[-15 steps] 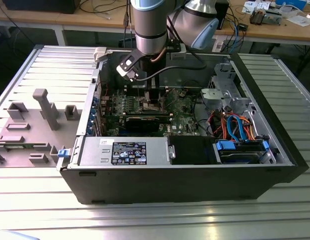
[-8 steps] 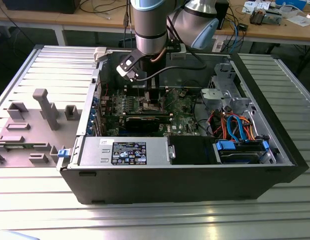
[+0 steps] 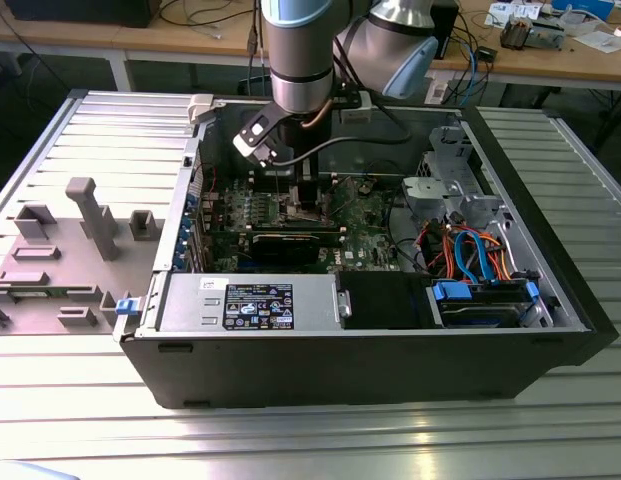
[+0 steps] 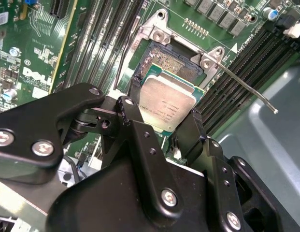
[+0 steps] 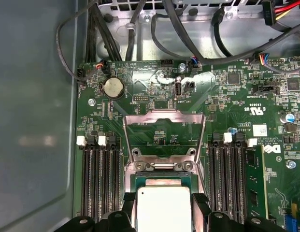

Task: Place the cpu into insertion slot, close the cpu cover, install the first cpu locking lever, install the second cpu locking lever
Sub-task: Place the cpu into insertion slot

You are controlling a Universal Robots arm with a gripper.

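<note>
Arm (image 3: 302, 60) reaches down into the open computer case (image 3: 370, 350), which lies on a ribbed metal table (image 3: 290, 440). Gripper (image 3: 308, 200) sits low over the green motherboard (image 5: 236, 106).

Tool state: in both wrist views the gripper (image 4: 164, 108) (image 5: 163, 200) is narrowed onto the cpu (image 4: 169, 99) (image 5: 164, 215), with one black finger (image 4: 133, 104) against each of two opposite edges. Silver-grey top faces up.

Cpu position: directly over the insertion slot (image 4: 174, 63). In the second wrist view the chip covers the near part of the slot, and the far part of the dark, faintly golden contact field shows bare beyond its edge. Cannot tell whether the chip touches the contacts or hangs just above them.

Cpu cover (image 5: 164, 115): open, swung up and back from the slot; green board shows through its window in the first wrist view.

Locking lever (image 4: 246, 88): thin metal rod, unlatched, standing out from the slot's corner across the memory slots (image 4: 236, 72). More memory slots (image 5: 99, 179) flank the slot on both sides.
</note>
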